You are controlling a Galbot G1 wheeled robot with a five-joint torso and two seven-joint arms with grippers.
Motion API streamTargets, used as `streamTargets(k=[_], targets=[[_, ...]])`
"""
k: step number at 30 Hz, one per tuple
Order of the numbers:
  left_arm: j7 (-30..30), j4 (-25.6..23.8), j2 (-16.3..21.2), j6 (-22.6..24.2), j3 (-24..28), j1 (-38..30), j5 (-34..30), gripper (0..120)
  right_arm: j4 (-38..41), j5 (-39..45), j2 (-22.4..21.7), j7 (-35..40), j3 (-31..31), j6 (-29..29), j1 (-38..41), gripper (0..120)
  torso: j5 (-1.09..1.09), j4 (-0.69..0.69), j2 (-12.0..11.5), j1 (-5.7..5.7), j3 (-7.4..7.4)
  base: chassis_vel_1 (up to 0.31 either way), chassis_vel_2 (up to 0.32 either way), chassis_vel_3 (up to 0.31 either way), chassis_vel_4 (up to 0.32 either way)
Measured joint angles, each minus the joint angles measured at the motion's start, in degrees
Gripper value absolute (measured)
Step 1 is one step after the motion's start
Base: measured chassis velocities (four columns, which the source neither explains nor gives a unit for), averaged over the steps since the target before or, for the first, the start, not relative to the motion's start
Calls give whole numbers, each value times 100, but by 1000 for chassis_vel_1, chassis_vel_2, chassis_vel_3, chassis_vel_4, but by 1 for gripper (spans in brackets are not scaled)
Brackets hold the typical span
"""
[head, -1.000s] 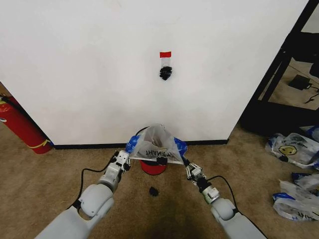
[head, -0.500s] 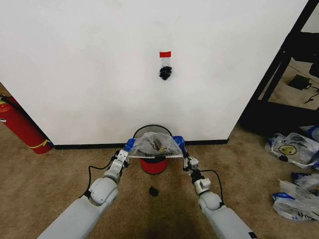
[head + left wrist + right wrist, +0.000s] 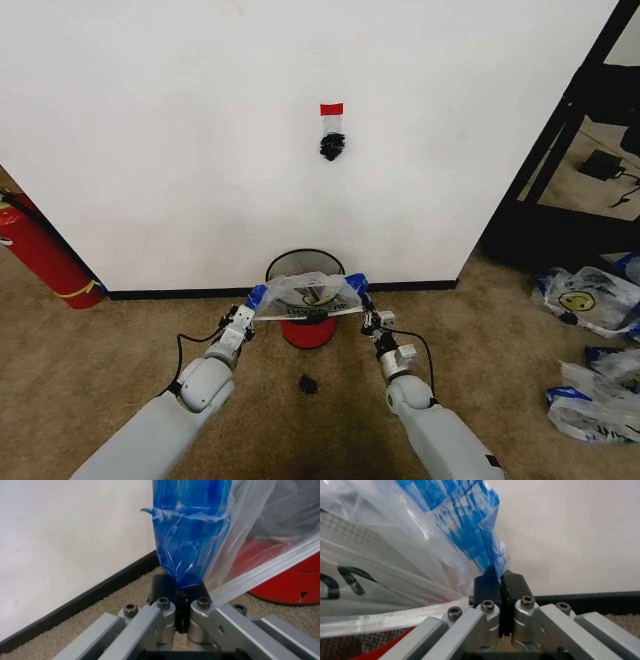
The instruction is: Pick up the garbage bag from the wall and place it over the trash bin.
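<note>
The garbage bag (image 3: 306, 294), thin translucent white plastic with blue handles, is stretched flat between my two grippers over the front of the trash bin (image 3: 306, 330). The bin is red below with a black mesh rim and stands against the wall (image 3: 200, 150). My left gripper (image 3: 251, 305) is shut on the bag's left blue handle (image 3: 187, 543). My right gripper (image 3: 365, 307) is shut on the right blue handle (image 3: 465, 532). The black hook (image 3: 331, 147) under a red tape strip on the wall is bare.
A red fire extinguisher (image 3: 40, 255) leans at the left by the wall. Several lumpy smiley bags (image 3: 590, 300) lie on the carpet at the right. A small black object (image 3: 308, 384) lies on the floor in front of the bin. A black frame (image 3: 560, 140) stands at the right.
Both grippers have lowered and moved forward with the bag. The bag has gone from a raised peak to a flat sheet low over the bin's front rim.
</note>
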Motion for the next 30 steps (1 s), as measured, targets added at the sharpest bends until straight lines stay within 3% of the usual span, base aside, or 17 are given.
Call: streamTargets(k=[2,5,8,13,16,21,26,30], targets=[[-15,-108,24,-10,0,54,-132,0,125,-20,-21,-7,25,-4,-83,1,0,-1,0,0,0,0,0,0,0],[-42,-428,146,-8,-9,237,-289,0,388,-149,-174,-159,12,-2,-275,13,0,0,0,0,0,0,0,0,0],[-19,-690,245,37,-31,387,-312,7,566,-278,-336,-317,0,-12,-418,19,2,1,0,0,0,0,0,0,0],[104,-1283,516,227,-120,776,-265,28,1128,-575,-937,-492,84,-193,-851,43,0,-2,0,0,-1,0,0,0,0],[155,-1421,609,238,-200,913,-223,35,1309,-681,-1115,-593,191,-193,-1001,51,0,-1,0,-1,-1,0,0,0,0],[384,-1865,1011,218,-508,1333,-192,56,1948,-730,-1478,-843,507,-141,-1520,71,2,0,0,-1,-1,0,0,0,0],[614,-2113,1333,-8,-612,1494,-192,72,2579,-678,-1636,-1130,823,-88,-2013,87,1,0,0,-1,-1,0,0,0,0],[1280,-2058,1413,-613,-558,1174,-349,88,3284,-466,-1714,-1263,1075,-69,-2495,99,0,-1,0,-1,-1,0,0,0,0]])
